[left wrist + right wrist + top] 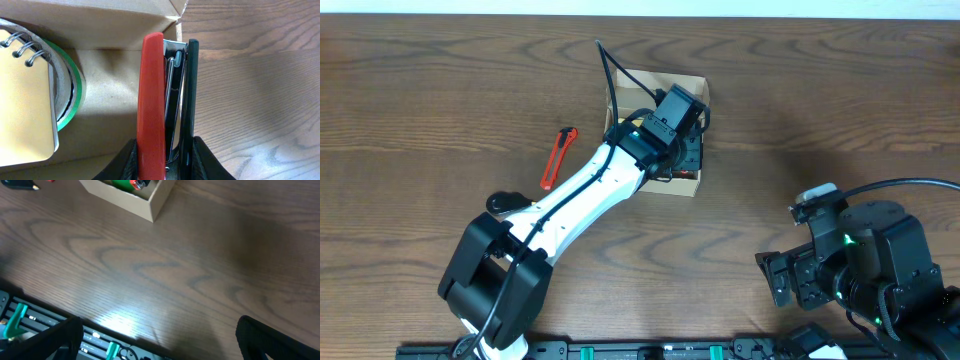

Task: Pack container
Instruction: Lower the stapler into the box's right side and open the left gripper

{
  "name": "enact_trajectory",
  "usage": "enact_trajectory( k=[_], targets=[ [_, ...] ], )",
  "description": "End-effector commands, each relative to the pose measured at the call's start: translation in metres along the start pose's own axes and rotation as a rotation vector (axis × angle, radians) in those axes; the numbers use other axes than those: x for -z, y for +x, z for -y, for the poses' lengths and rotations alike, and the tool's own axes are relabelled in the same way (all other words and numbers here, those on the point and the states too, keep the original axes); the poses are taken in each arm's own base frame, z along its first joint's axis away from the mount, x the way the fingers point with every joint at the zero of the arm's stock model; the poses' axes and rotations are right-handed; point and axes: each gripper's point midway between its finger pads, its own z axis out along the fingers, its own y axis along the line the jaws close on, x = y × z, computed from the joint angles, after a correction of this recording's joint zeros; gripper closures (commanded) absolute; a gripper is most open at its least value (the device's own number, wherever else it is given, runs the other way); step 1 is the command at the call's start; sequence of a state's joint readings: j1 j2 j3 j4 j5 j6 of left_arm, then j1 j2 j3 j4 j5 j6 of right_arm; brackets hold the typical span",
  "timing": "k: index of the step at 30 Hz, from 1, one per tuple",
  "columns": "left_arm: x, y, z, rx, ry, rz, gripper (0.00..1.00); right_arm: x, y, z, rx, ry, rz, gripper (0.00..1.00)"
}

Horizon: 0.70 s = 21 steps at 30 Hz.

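The tan cardboard container (650,78) stands open at the table's middle back. My left gripper (165,161) is shut on a red and black stapler (151,100), held on edge over the box's right side, next to its right wall (172,22). Inside the box lie a yellow spiral notebook (25,100) and a tape roll with a green edge (70,90) under it. In the overhead view my left gripper (686,150) is over the box. My right gripper (785,280) is open and empty at the front right; the right wrist view shows the box (130,200) far ahead.
A red and black utility knife (558,158) lies on the table left of the box. The left arm (580,195) stretches diagonally from the front left. The table's front edge with a rail (45,325) is close below my right gripper (157,340).
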<state>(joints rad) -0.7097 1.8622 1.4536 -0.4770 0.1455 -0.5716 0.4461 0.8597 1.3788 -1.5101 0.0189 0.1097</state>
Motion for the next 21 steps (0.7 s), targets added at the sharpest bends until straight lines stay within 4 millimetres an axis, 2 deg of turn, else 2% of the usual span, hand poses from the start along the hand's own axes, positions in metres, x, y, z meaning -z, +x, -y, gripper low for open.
enact_trajectory(
  k=[1,5,7,9,21],
  targets=[
    [-0.0041,-0.0046,-0.0027,-0.014,-0.019,0.013,0.91,0.0003,0.0,0.0028,0.008,0.013,0.001,0.01],
    [-0.0041,-0.0039,-0.0019,-0.013,-0.014,0.009,0.71,0.0003,0.0,0.0029,0.008,0.013,0.001,0.01],
    [-0.0042,-0.0035,-0.0017,-0.013,-0.013,0.007,0.66,0.0003,-0.0001,0.0028,0.008,0.013,0.001,0.01],
    [-0.0042,-0.0031,-0.0012,-0.013,-0.009,0.005,0.57,0.0003,0.0,0.0028,0.008,0.013,0.001,0.01],
    [-0.0028,-0.0027,0.0021,-0.014,0.007,-0.001,0.56,0.0003,-0.0001,0.0028,0.008,0.013,0.001,0.01]
  ],
)
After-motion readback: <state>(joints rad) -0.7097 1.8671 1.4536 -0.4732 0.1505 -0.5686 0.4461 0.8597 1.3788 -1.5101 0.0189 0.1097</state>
